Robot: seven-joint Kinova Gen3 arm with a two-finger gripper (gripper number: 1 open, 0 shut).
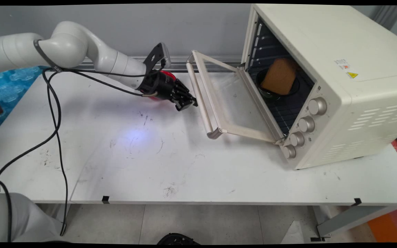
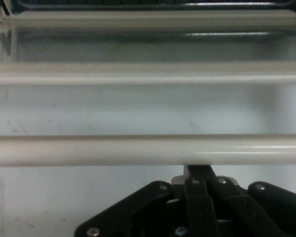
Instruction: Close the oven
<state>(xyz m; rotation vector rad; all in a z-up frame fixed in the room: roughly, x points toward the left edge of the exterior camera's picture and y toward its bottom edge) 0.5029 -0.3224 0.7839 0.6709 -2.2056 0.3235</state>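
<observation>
While the hand (image 1: 189, 104) hangs low over the table (image 1: 150, 155), its two fingers are together and clamp nothing. From the hand's own camera the folded black linkage ends in a single closed tip (image 2: 197, 173). That tip sits just short of the door handle (image 2: 148, 150). No contact with the handle can be confirmed.

The handle (image 1: 199, 100) is a smooth, round, cream bar running along the free edge of the oven door (image 1: 231, 100). The door hangs open, swung down towards the left, and is a cream metal frame around a clear glass pane. Through the pane the scuffed table shows.

Right of the door stands the oven (image 1: 322, 51), a boxy cream appliance with rounded corners and louvred vents on its side. Four round metallic knobs (image 1: 317, 106) run down its front panel. Its cavity is dark, with wire racks. Inside, a slice of brown bread (image 1: 280, 76), matt and coarse, leans in a dark shallow dish (image 1: 271, 93).

As things lie, the door is open, the bread is inside, and the hand is empty beside the handle.

Behind the wrist a red shape (image 1: 168, 74) shows; what it is cannot be told. Black cables (image 1: 59, 131) loop from the arm to the near left. The table is white, flat and marked with dark scratches. Blue bubble sheeting (image 1: 9, 82) lies at the far left.
</observation>
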